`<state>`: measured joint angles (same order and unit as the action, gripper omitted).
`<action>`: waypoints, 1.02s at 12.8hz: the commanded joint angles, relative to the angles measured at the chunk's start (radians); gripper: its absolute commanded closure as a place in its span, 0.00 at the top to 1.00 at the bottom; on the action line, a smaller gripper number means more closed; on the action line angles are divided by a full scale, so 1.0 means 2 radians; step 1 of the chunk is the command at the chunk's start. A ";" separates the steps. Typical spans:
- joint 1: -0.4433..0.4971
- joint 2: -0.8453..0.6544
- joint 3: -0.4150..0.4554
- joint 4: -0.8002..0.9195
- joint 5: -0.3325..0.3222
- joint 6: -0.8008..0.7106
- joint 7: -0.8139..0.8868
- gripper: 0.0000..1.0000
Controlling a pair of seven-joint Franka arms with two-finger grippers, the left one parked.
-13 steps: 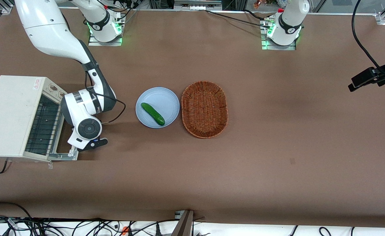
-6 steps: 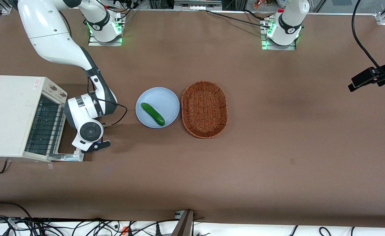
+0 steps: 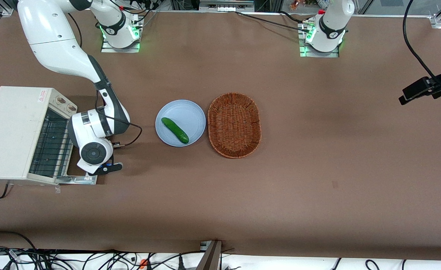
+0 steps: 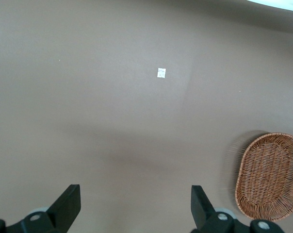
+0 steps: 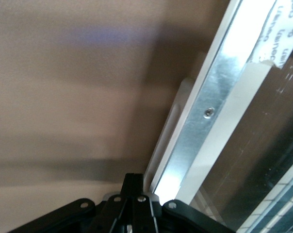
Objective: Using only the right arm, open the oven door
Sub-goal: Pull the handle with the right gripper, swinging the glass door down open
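Note:
The white oven (image 3: pixel 15 127) stands at the working arm's end of the table, its wire rack (image 3: pixel 51 146) exposed. The oven door (image 3: pixel 78 180) lies folded down flat in front of the oven; only its silver frame shows under the arm. The right arm's wrist (image 3: pixel 92 153) hangs over the door's outer edge, hiding most of the gripper (image 3: pixel 92 169). In the right wrist view the gripper (image 5: pixel 133 180) is shut with nothing between its fingers, just above the door's pale bar handle (image 5: pixel 168 131), beside the metal frame (image 5: pixel 219 97) and dark glass (image 5: pixel 263 160).
A light blue plate (image 3: pixel 190 112) with a green cucumber (image 3: pixel 175 130) lies near the table's middle, beside the arm's wrist. A wicker basket (image 3: pixel 234 125) lies next to the plate, toward the parked arm; it also shows in the left wrist view (image 4: pixel 268 177).
The door swung down a little farther to lie flat. The wrist first moved away from the oven, then came back toward it and ended slightly lower.

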<state>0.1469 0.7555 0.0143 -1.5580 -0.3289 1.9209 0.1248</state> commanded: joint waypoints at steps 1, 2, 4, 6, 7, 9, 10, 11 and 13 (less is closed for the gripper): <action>-0.002 -0.004 -0.006 0.024 0.055 -0.038 -0.013 0.00; 0.002 -0.006 -0.006 0.029 0.084 -0.043 -0.013 0.00; 0.007 -0.009 -0.006 0.028 0.123 -0.045 -0.009 0.00; 0.012 -0.011 -0.006 0.033 0.147 -0.045 -0.012 0.00; 0.011 -0.016 -0.008 0.043 0.158 -0.049 -0.015 0.00; 0.008 -0.032 -0.009 0.066 0.160 -0.073 -0.013 0.00; 0.007 -0.047 -0.011 0.066 0.160 -0.078 -0.013 0.00; 0.006 -0.063 -0.013 0.066 0.160 -0.078 -0.014 0.00; 0.003 -0.090 -0.022 0.066 0.161 -0.090 -0.016 0.15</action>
<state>0.1613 0.6375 -0.0153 -1.4107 -0.0332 1.7745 0.1121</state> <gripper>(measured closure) 0.987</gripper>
